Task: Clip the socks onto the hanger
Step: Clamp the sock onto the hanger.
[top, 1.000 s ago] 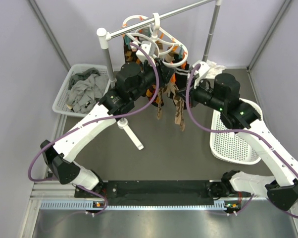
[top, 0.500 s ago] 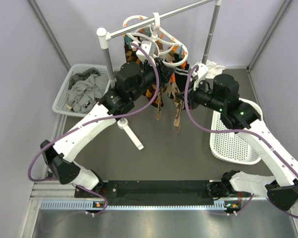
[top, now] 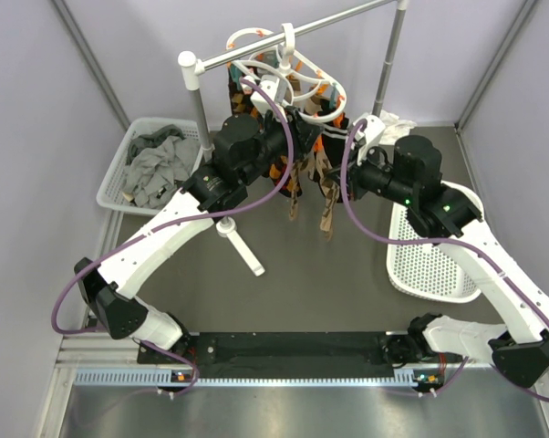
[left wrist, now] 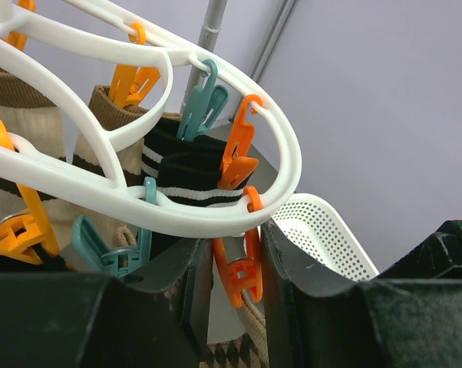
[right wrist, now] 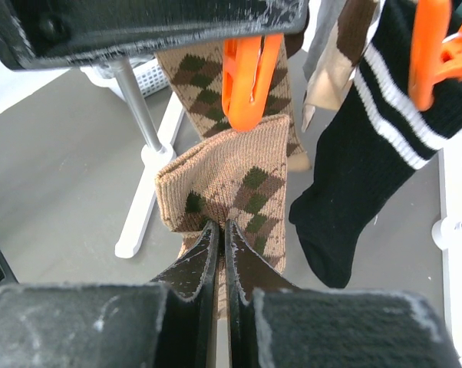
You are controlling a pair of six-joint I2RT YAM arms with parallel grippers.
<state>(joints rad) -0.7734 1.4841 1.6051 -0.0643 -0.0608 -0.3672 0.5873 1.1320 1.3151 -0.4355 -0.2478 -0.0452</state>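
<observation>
Now, your right end effector [right wrist: 222, 230] is pressed together on 1 argyle sock [right wrist: 239, 169]. Its cuff edge is up, just below the orange clip [right wrist: 250, 77], and its length hangs down. Your left end effector [left wrist: 235, 277] pinches that clip on the 1 hanger [left wrist: 216, 222], so I'd lift straight up. Several other cuffs [left wrist: 186, 172] hang clipped.

Pale lilac walls [top: 37, 137] are enclosing the space on three sides, with grey metal posts [top: 92, 64] slanting up along them. A dark grey counter [top: 284, 283] is carrying a white-and-silver rail stand [top: 201, 109] at the back. A white mesh basket [top: 115, 187] holding grey cloth [top: 156, 164] is sitting at the left, another white basket [top: 429, 269] at the right. A brushed metal strip [top: 284, 406] is catching soft light along the near edge.
</observation>
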